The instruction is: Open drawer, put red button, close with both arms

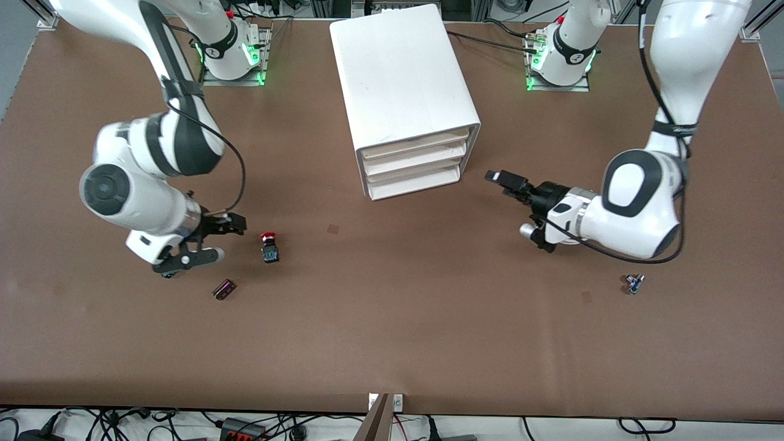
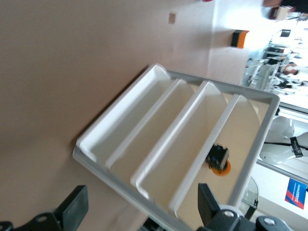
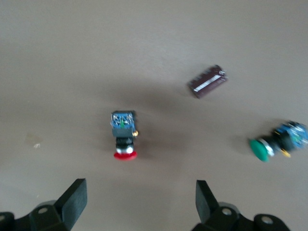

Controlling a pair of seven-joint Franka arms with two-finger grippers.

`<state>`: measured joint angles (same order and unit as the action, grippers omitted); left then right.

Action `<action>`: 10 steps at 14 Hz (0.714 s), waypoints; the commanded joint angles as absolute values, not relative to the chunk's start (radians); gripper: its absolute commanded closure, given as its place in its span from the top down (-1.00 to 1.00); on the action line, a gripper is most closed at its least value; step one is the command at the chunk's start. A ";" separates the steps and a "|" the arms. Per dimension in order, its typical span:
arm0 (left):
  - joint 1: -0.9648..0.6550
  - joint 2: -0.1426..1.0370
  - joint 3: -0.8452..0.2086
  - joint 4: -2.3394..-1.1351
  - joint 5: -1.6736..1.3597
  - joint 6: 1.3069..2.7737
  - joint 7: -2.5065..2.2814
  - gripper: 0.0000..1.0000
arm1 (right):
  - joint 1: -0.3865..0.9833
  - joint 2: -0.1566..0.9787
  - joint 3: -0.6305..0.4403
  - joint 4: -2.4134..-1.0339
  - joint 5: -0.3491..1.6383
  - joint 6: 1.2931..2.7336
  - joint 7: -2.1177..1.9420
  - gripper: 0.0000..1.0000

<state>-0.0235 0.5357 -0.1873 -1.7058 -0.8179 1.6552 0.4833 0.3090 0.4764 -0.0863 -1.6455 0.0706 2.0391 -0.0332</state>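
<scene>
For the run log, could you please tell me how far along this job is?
Nothing is finished: the middle drawer of the boxy white plastic cabinet is shut. In hand: the left hand is open in front of it, and the right hand is open beside the small red-capped push button, which lies on the brown table. Opening, placing and closing remain.

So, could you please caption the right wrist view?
Open right gripper over the red button.
</scene>
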 commanded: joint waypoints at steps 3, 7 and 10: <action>-0.061 0.531 -0.303 -1.857 -0.914 1.884 0.627 1.00 | 0.351 0.595 -0.091 -1.620 0.080 2.121 -0.040 1.00; -0.061 0.525 -0.356 -1.910 -0.920 1.887 0.704 1.00 | 0.350 0.666 -0.061 -1.620 0.083 2.163 -0.057 1.00; -0.061 0.531 -0.356 -1.921 -0.920 1.891 0.775 0.73 | 0.350 0.696 -0.043 -1.620 0.095 2.187 -0.057 1.00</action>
<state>-0.0737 0.5559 -0.3492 -1.8845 -0.8952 1.8749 0.7163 0.3540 0.6768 -0.0605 -1.6378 0.0750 2.1688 -0.0371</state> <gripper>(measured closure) 0.066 0.000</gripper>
